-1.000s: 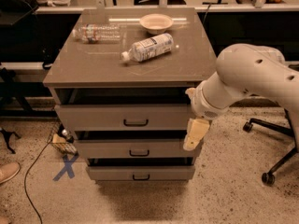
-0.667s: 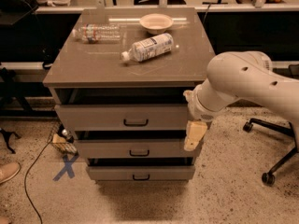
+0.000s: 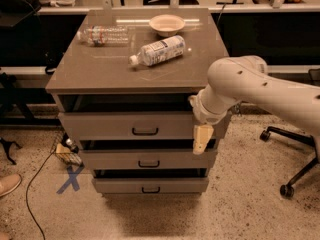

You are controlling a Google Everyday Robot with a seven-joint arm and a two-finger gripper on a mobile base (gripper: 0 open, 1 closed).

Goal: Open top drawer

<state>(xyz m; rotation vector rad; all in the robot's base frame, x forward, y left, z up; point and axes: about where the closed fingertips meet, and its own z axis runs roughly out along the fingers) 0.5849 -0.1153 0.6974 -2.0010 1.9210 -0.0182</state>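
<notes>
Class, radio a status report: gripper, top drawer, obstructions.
Gripper hangs at right end of top drawer, off its handle. Handle unobstructed. Clear bottle, labelled bottle, bowl on cabinet top.

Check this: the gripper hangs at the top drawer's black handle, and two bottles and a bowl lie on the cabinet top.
Wrong in one respect. The camera view shows the gripper at the right end of the top drawer, clear of the black handle at its centre. The clear bottle, the labelled bottle and the bowl do lie on the cabinet top.
</notes>
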